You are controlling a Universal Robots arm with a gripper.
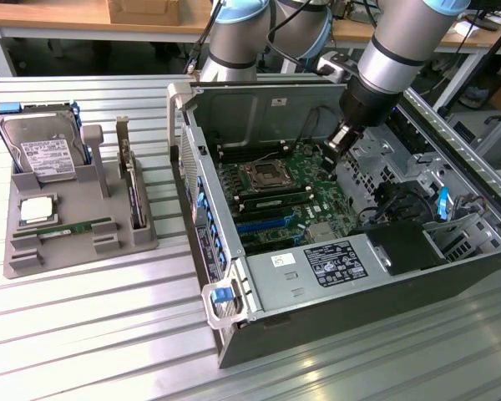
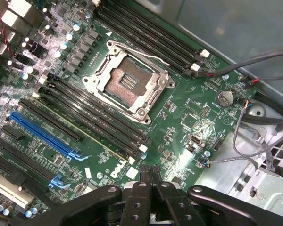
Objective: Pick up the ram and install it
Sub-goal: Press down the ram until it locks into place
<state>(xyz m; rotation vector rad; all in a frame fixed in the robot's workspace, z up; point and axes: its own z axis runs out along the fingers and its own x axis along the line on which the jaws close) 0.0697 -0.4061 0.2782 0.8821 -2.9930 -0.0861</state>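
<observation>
At the upper right of the exterior view, the gripper hangs clenched and empty inside the open case, above the motherboard. One ram lies in the gray holder at left, well apart.

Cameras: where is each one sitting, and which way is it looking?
Exterior view: sits off the arm, high up, looking down across the metal table at the open computer case, the gray holder with the ram, and the robot's arm reaching into the case.
Wrist view: rides on the wrist, looking down at the motherboard; the shut end effector shows at the edge.
Shared: both see the empty processor socket and the blue slot.
</observation>
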